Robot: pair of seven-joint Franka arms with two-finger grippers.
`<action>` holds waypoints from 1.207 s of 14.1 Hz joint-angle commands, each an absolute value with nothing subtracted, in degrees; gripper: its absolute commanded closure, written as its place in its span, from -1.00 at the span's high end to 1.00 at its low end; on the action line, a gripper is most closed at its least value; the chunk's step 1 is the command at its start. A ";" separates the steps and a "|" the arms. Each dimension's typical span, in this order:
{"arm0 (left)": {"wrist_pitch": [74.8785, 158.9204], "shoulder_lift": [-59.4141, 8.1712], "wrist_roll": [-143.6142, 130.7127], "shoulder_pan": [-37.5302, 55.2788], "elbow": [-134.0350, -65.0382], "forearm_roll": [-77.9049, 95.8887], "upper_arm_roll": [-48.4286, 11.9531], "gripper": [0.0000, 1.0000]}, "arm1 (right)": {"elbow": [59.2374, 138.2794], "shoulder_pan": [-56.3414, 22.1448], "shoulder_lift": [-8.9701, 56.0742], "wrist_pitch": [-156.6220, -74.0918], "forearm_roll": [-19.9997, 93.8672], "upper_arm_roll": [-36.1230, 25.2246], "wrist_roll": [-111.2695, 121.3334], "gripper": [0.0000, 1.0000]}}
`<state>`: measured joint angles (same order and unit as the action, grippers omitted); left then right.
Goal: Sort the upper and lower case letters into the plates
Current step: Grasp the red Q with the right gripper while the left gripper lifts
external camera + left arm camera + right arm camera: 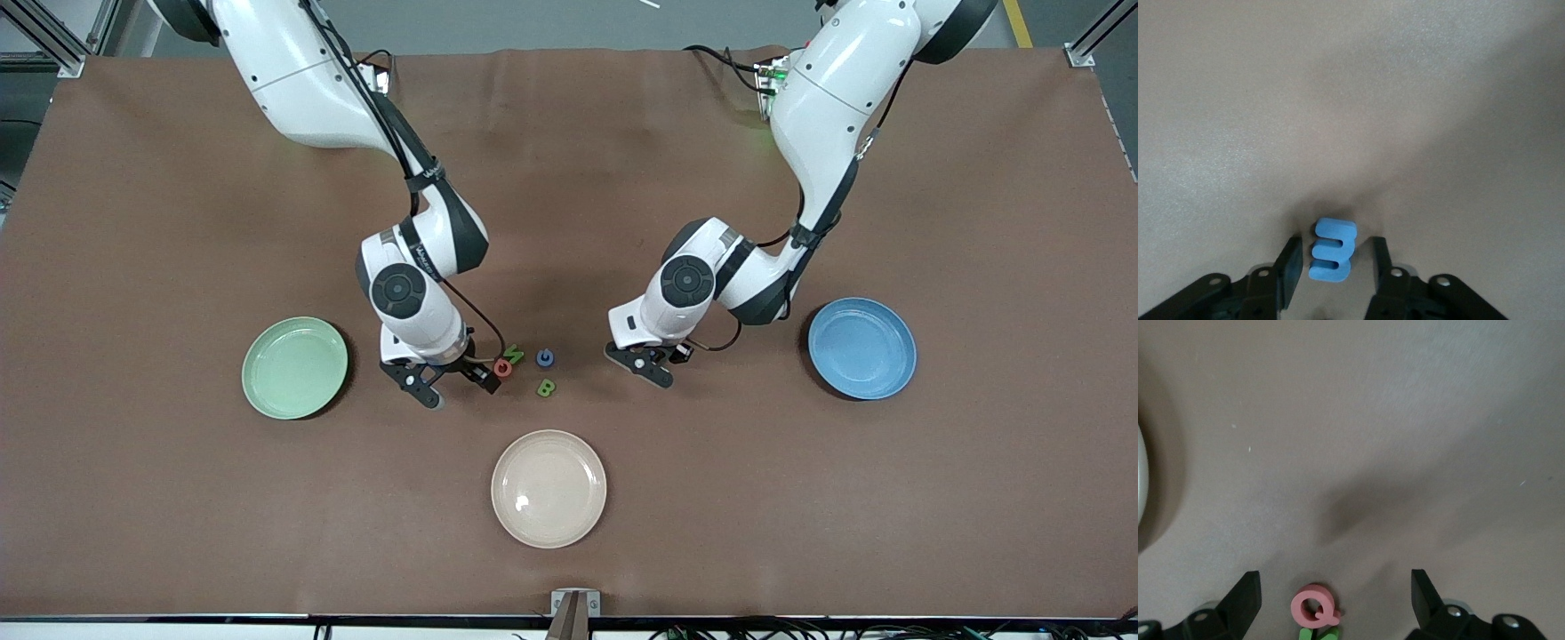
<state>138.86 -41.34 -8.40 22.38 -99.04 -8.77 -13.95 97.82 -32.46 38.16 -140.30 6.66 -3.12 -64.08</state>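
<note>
Letters lie in a small bunch on the counter, farther from the front camera than the cream plate. A pink letter, a green N, a blue ring letter and a green B sit close together there. The green plate is toward the right arm's end of the counter from the bunch. The blue plate is toward the left arm's end. Both plates have nothing in them yet, so I think the sorting is just starting.

The left claw is low on the counter with a blue letter between its fingers. The fingers are just beside the letter with a small gap on each side, not clamped yet. It looks set to pinch it.

The right claw is low and wide apart, with the pink letter between its fingers. It holds nothing.

The bunch is tight, so a claw could bump a neighbor. Bare counter lies between the bunch and each plate.
</note>
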 commanded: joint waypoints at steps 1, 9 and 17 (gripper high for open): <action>138.87 -42.10 -8.17 22.59 -98.26 -9.76 -13.80 -0.17 | 95.80 -33.75 39.72 -140.10 6.42 -3.87 -67.06 0.92; 135.98 -40.61 -8.00 21.71 -98.00 -9.76 -13.89 -0.95 | 91.24 -36.73 44.47 -138.87 2.21 -4.22 -74.17 0.65; 116.90 -25.77 -4.23 13.46 -101.06 -5.71 -14.06 -0.95 | 90.44 -37.27 45.00 -137.99 1.58 -3.96 -74.97 -0.04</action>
<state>117.91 -29.42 -6.54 15.76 -97.03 -6.87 -13.84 91.25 -36.67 44.69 -138.15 1.80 -3.47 -73.69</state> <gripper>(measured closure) 0.727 0.445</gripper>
